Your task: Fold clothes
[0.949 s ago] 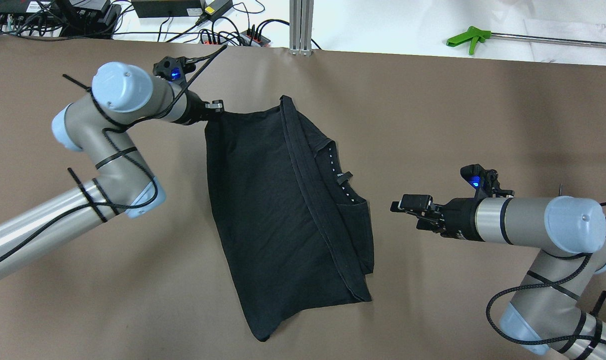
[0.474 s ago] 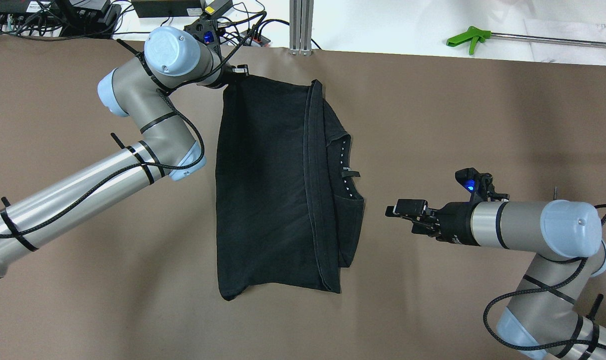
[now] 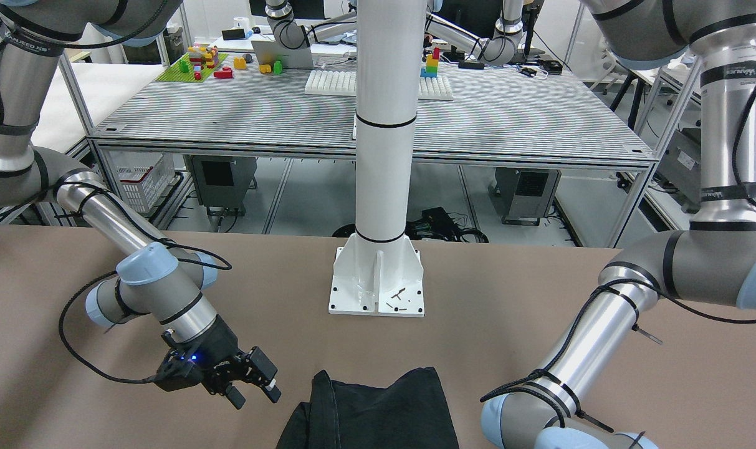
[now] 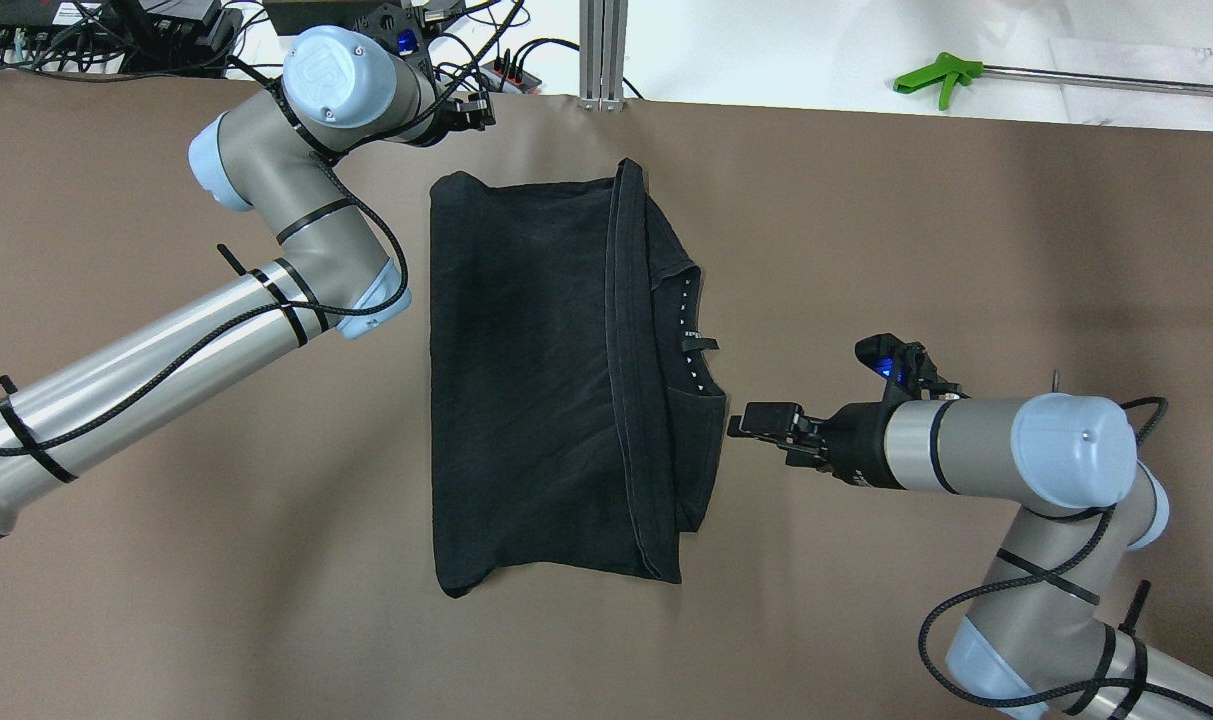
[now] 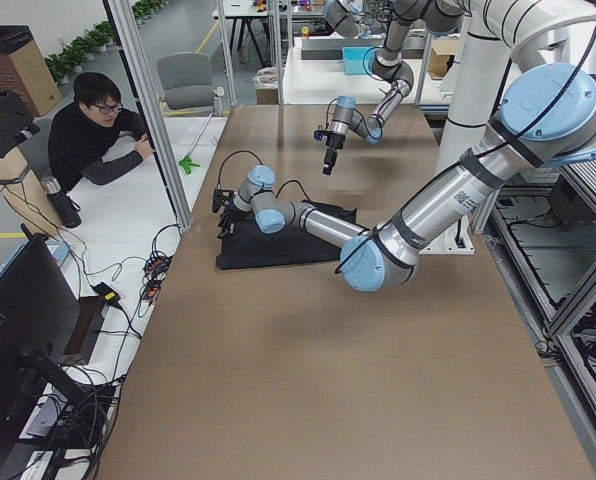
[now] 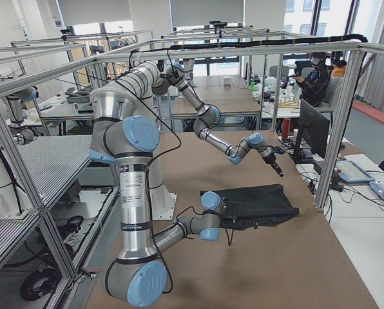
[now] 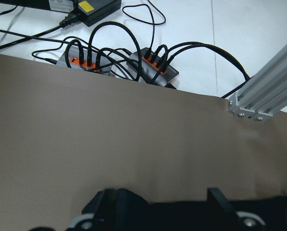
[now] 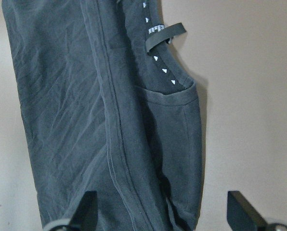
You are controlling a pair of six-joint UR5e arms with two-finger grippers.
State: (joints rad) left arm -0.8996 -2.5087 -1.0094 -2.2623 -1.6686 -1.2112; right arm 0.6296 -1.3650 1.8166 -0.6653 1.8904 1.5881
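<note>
The clothes (image 4: 526, 380), one black garment, are laid flat on the brown table (image 4: 916, 220) on the robot's side of the aluminium post (image 4: 603, 50), the far edge lying near the post's foot. One layer is folded over, and the neckline with its light marks is exposed. The left gripper (image 4: 478, 108) is held just left of the post, fingers spread, nothing clasped. The right gripper (image 4: 744, 425) is held well away from the post, rightward and nearer the robot, fingers apart and empty, just beside the collar edge.
</note>
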